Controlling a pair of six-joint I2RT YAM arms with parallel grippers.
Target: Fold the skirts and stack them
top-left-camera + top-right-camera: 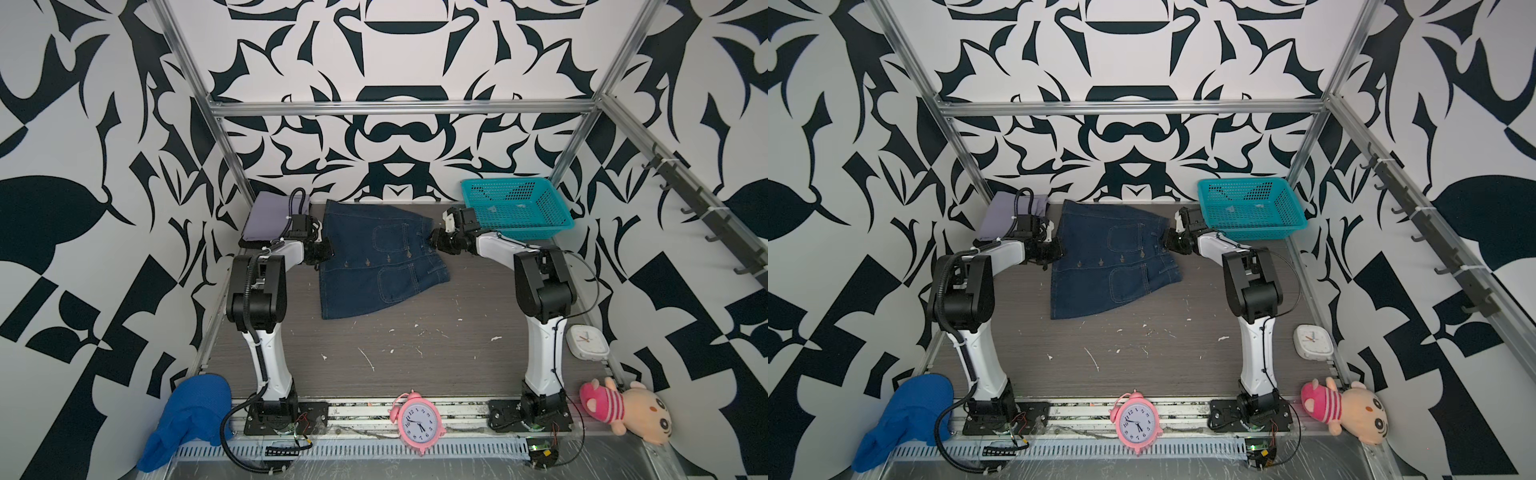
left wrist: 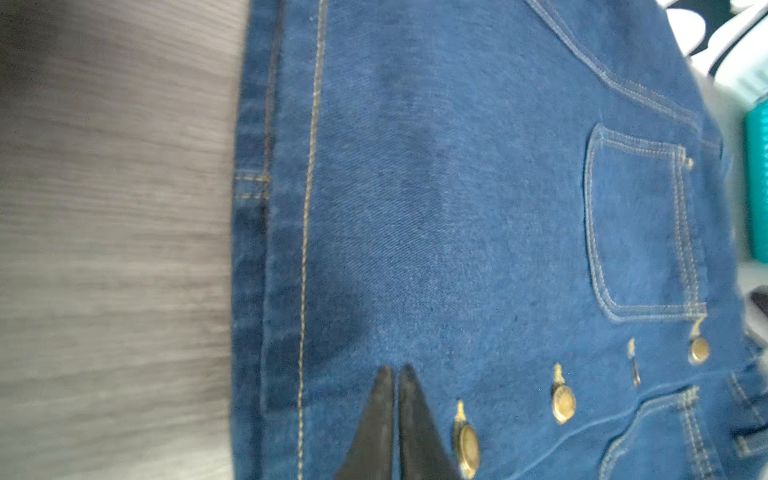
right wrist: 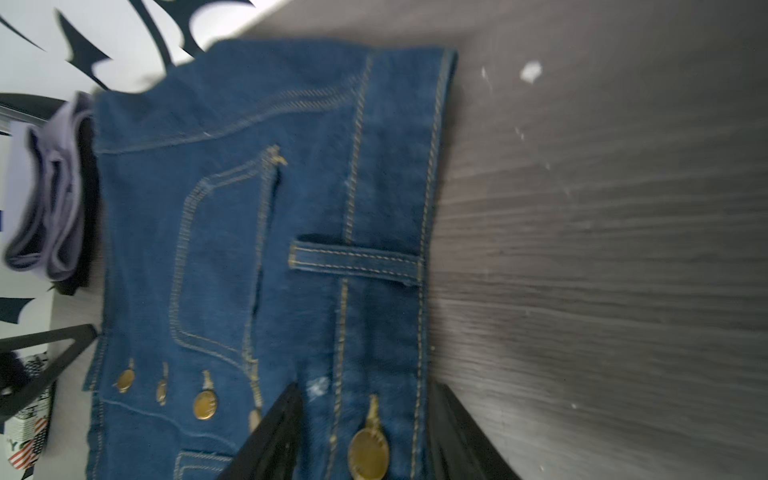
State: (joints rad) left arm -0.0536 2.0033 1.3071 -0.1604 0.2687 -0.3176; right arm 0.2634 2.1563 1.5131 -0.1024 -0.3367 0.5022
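A dark blue denim skirt with light seam stitching (image 1: 380, 257) lies spread flat on the grey wood-grain bench (image 1: 415, 353), toward the far side. The left arm's fingers (image 1: 323, 251) meet its left edge and the right arm's fingers (image 1: 435, 242) meet its right edge. At far left a folded pale lavender-grey skirt (image 1: 266, 216) rests on a black skirt (image 1: 249, 244). A teal plastic mesh basket (image 1: 515, 208) sits far right, and a pink round alarm clock (image 1: 417, 424) at the near edge

The denim skirt (image 1: 374, 266) lies between the folded skirts (image 1: 266, 216) (on its left) and the basket (image 1: 540, 232).
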